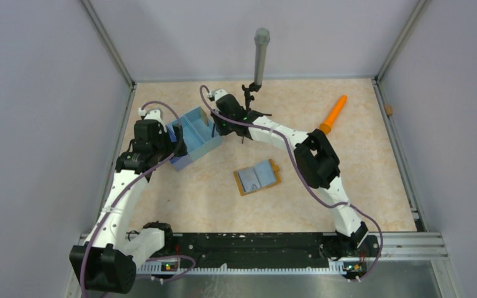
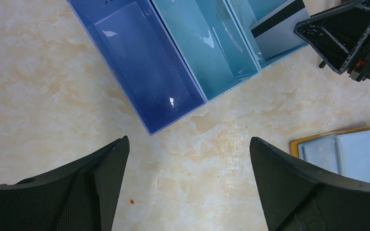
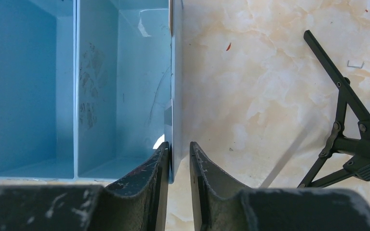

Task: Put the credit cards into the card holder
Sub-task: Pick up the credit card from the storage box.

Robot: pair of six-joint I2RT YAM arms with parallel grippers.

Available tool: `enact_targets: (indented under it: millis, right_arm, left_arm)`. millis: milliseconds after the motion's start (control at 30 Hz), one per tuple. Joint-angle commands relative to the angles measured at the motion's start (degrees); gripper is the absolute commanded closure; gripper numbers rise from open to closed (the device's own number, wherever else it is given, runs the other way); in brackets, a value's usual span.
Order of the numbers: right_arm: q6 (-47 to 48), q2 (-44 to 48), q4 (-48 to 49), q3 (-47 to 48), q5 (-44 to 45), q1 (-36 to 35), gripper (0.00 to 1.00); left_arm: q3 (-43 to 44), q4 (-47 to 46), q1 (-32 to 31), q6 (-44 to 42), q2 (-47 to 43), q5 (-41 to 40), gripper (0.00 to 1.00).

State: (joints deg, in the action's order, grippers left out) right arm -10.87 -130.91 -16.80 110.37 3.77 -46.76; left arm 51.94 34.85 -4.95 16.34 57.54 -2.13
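Lying open: square mustard card holder [image 1: 258, 177]; glossy blue rectangular tray [image 2: 139, 62].

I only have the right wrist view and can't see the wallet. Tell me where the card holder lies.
Observer: The card holder lies open near the middle of the table, apart from the blue tray.
Operator: Report the left gripper.
Observer: The left gripper hovers wide open beside the tray's dark-blue end compartment, holding nothing.
Operator: Find me a card.
Observer: A credit card with a dark stripe leans in the tray's pale end compartment, beside the right gripper.
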Motion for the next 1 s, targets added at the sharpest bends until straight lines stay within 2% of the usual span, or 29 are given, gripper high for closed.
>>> enact_targets:
  millis: [0, 333, 633, 967]
  right_arm:
    - [0.78, 2.21, -0.04, 3.20, 0.78, -0.63, 0.78]
    - [1.11, 2.81, 0.12, 3.55, 0.44, -0.71, 0.79]
    - [1.35, 3.58, 0.04, 3.33, 0.42, -0.91, 0.96]
    - [1.93, 5.74, 0.81, 3.01, 0.89, -1.26, 0.97]
  left_arm:
    - [-0.33, -1.28, 0.29, -0.52, 0.14, 0.93, 0.01]
    - [-0.35, -1.28, 0.29, -0.52, 0.26, 1.08, 0.01]
    - [-0.39, -1.28, 0.29, -0.52, 0.21, 1.08, 0.01]
    - [-0.39, -1.28, 0.29, -0.52, 0.28, 1.16, 0.01]
